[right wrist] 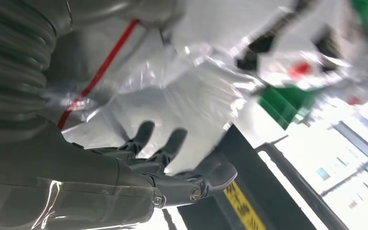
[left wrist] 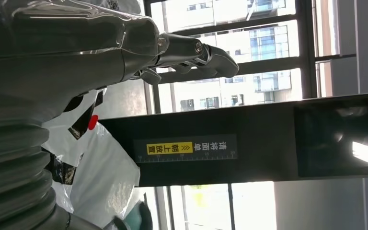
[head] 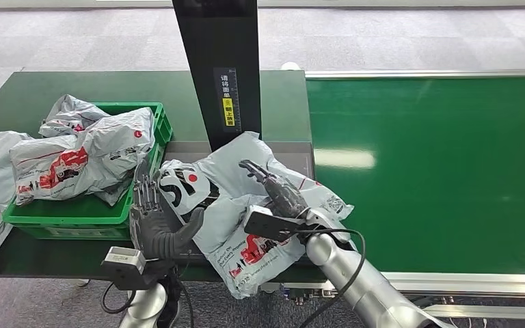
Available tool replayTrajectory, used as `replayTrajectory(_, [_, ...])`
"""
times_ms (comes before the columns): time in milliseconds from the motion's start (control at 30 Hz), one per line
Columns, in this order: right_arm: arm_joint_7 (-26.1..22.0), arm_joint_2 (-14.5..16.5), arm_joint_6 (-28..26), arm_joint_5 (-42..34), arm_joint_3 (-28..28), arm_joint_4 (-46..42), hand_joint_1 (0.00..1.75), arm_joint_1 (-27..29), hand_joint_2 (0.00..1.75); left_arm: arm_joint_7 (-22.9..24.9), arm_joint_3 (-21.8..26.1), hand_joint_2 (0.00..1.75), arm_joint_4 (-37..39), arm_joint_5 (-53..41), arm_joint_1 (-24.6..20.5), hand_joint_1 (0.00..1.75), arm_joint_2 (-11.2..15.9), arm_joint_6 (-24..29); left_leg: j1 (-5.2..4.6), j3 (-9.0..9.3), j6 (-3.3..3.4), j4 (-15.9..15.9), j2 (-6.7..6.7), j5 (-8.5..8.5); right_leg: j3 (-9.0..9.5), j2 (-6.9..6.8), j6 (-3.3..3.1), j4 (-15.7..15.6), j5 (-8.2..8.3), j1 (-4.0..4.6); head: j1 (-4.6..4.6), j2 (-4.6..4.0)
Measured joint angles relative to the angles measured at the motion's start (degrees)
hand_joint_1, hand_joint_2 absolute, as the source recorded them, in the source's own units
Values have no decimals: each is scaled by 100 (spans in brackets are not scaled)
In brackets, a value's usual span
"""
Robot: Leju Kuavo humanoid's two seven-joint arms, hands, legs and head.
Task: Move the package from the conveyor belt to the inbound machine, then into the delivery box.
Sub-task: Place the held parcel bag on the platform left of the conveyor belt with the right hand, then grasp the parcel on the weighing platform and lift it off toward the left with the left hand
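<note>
Grey carpet tiles run behind a dark green surface with a bright green conveyor belt on the robot's right. Nearest, the left hand stands with fingers up and apart, holding nothing, beside the package's left edge, probably to steady it. The right hand lies flat on the white poly-mailer package, fingers stretched and spread; it presses rather than grips. That package rests on the inbound machine's plate at the foot of its black post, presumably for scanning beneath the yellow label. Further left, the green delivery box already carries other mailers, so the last transfer looks pending.
</note>
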Motion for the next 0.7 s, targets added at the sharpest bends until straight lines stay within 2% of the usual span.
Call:
replayTrajectory(267, [-536, -148, 688, -1356, -1084, -842, 0, 408, 175, 22, -70, 175, 359, 118, -243, 0, 1, -71, 0, 0, 0, 0, 0, 0, -2, -1, 0, -1, 0, 0, 0, 0])
replayTrajectory(333, [-567, -194, 753, -1584, -1309, -1089, 0, 481, 175, 227, -105, 175, 533, -151, -344, 0, 7, -5, 0, 0, 0, 1, -1, 0, -1, -1, 0, 0, 0, 0, 0, 0])
replayTrajectory(567, [-558, -284, 1060, -1950, -2046, -2091, 0, 873, 175, 2092, -418, 175, 1759, -2594, -833, 0, 87, 568, 0, 0, 0, 1, 3, 0, -3, 4, 0, 0, 0, -1, 0, 0])
replayTrajectory(633, [-541, -288, 1145, -1971, -2212, -2330, 0, 936, 175, 2796, -506, 175, 2178, -3350, -1023, 0, 98, 523, 0, 0, 0, 1, 2, 0, -3, 4, 0, 0, 0, -1, 1, 0])
replayTrajectory(700, [-490, -289, 1204, -1960, -2342, -2577, 0, 982, 175, 3476, -617, 175, 2587, -4075, -1222, 0, 102, 244, 0, 0, 0, 0, 1, 0, -1, 2, 0, 0, 0, -1, 0, 0])
